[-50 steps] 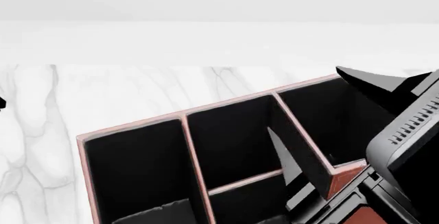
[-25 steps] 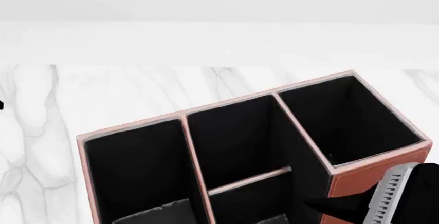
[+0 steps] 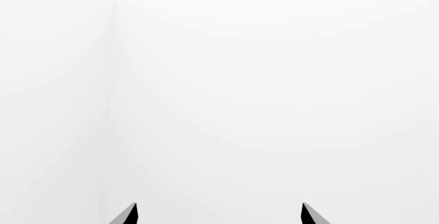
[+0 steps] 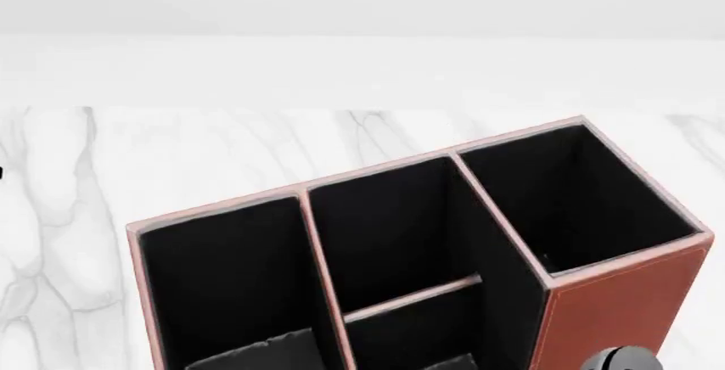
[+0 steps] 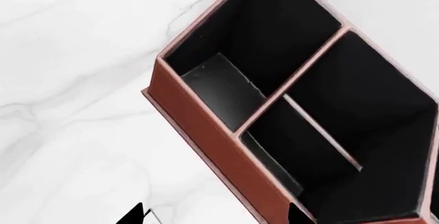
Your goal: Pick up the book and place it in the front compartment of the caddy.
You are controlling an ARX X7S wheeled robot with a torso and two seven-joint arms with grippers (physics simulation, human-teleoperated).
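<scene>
Where the low divider (image 4: pixel 413 295) splits the caddy (image 4: pixel 612 302), the front compartment (image 5: pixel 302 142) stands empty.
The caddy sits on the marble desk (image 4: pixel 68 217); right fingers (image 5: pixel 134 216) and left fingers (image 3: pixel 310 217) are spread apart — holding nothing.

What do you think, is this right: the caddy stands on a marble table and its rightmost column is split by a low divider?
No. The head view shows the low divider splitting the middle column of the caddy, not the rightmost. It does stand on a marble table.
</scene>
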